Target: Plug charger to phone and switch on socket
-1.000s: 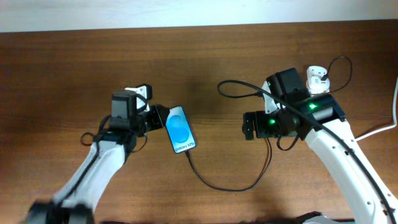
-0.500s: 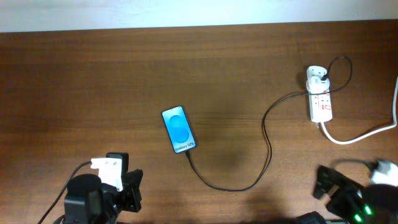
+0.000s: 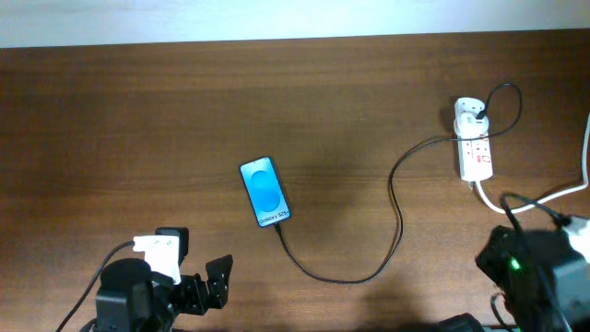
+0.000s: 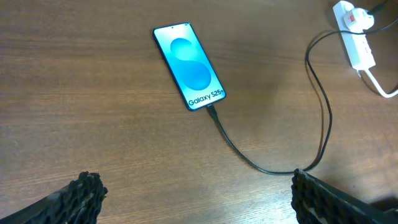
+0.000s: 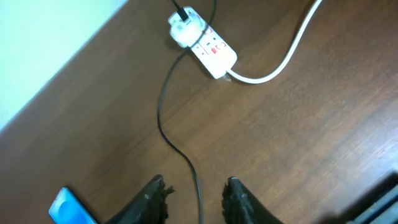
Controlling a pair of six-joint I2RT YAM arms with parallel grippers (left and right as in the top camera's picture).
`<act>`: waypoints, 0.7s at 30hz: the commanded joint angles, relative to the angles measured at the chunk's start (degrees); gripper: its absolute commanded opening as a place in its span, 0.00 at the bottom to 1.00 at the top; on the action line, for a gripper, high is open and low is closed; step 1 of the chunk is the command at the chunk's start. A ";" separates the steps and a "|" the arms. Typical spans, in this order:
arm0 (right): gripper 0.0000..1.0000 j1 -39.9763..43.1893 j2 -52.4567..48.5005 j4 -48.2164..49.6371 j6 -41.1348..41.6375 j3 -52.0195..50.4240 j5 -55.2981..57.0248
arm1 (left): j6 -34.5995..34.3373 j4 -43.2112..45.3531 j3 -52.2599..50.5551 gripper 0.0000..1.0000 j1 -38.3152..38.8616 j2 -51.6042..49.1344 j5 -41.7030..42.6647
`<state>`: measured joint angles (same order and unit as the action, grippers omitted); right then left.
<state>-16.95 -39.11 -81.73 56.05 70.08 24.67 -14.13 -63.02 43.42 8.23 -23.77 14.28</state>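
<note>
The phone (image 3: 265, 193) lies flat mid-table, blue screen up; in the left wrist view the phone (image 4: 189, 66) has the charger's black cable (image 4: 249, 163) meeting its bottom edge. That cable (image 3: 396, 212) loops right to the white adapter (image 3: 470, 115), which sits in the far end of the socket (image 3: 477, 157). My left gripper (image 4: 196, 199) is open and empty, well short of the phone. My right gripper (image 5: 196, 196) has its jaws apart with nothing in them. The cable (image 5: 168, 124) lies on the table far below it, and the socket (image 5: 211, 53) is further off.
A thick white cord (image 3: 544, 196) runs from the socket off the right edge of the table. Both arms sit at the near edge, the left arm (image 3: 138, 290) at the bottom left and the right arm (image 3: 535, 277) at the bottom right.
Both arms have pulled back from the phone and socket to the near edge. The left jaws have opened wide and the right jaws have narrowed. Phone and cable lie as before.
</note>
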 commanded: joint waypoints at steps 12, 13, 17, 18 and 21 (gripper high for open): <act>0.22 0.22 -2.47 -3.50 1.05 0.39 11.45 | 0.07 0.13 -0.20 0.99 -0.02 0.39 -0.59; 0.21 0.22 -2.51 -3.41 1.09 0.39 11.72 | 0.07 0.11 -0.22 0.99 -0.02 0.39 -0.59; 0.11 0.22 -8.13 1.60 3.34 0.39 14.12 | 0.07 0.11 -0.22 0.99 -0.02 0.39 -0.59; 0.10 0.22 -11.72 3.48 3.17 0.39 14.99 | 0.07 0.11 -0.22 0.99 -0.02 0.39 -0.59; 0.04 1.03 -23.82 7.41 3.19 0.39 16.09 | 0.07 0.11 -0.22 0.99 -0.02 0.39 -0.59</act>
<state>-16.95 -56.45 -76.16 58.78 70.00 38.63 -14.13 -63.00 43.40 8.23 -23.77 14.28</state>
